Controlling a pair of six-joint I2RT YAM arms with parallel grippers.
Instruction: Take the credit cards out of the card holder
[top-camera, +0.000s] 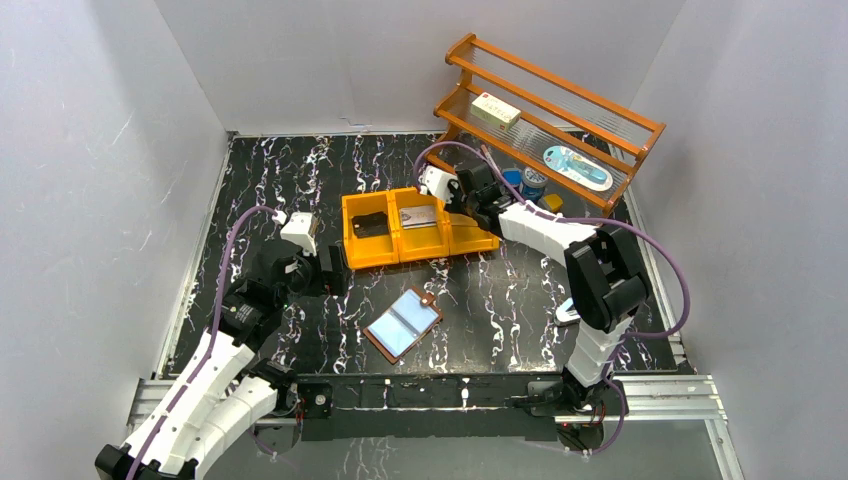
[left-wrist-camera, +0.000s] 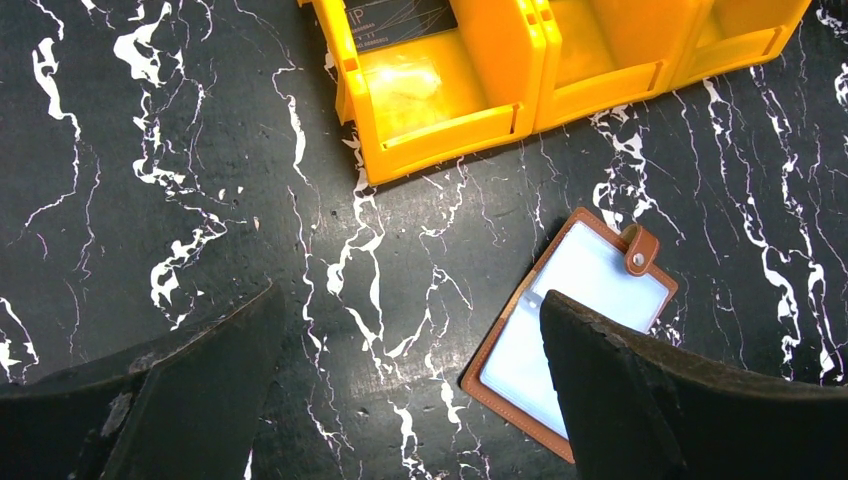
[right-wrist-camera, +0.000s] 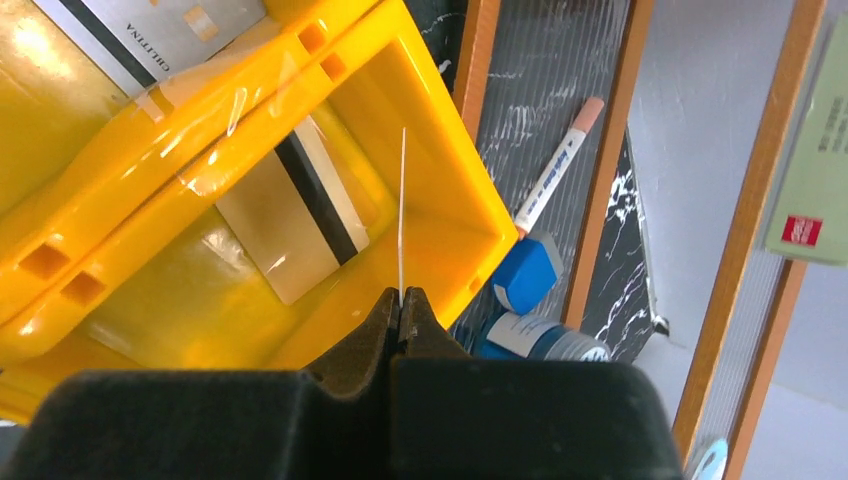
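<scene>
The card holder (top-camera: 403, 322) lies open on the black marble table, its pale sleeves up and its snap tab at the far corner; in the left wrist view the card holder (left-wrist-camera: 585, 290) is partly behind my right finger. My left gripper (top-camera: 333, 273) (left-wrist-camera: 408, 300) hangs open and empty just left of it. My right gripper (top-camera: 455, 203) (right-wrist-camera: 402, 297) is shut on a thin credit card (right-wrist-camera: 402, 210), seen edge-on over the orange bin's right compartment. A striped card (right-wrist-camera: 290, 220) lies in that compartment, a silvery card (top-camera: 418, 215) in the middle one, a dark card (top-camera: 371, 225) in the left one.
The orange three-compartment bin (top-camera: 365, 258) (left-wrist-camera: 440, 130) (right-wrist-camera: 440, 150) stands mid-table. Behind it a wooden rack (top-camera: 555, 110) holds a small box and a blue-white package. A marker (right-wrist-camera: 555, 165) and blue containers (right-wrist-camera: 527, 272) lie under the rack. A white-and-blue piece (top-camera: 567, 312) lies by the right arm.
</scene>
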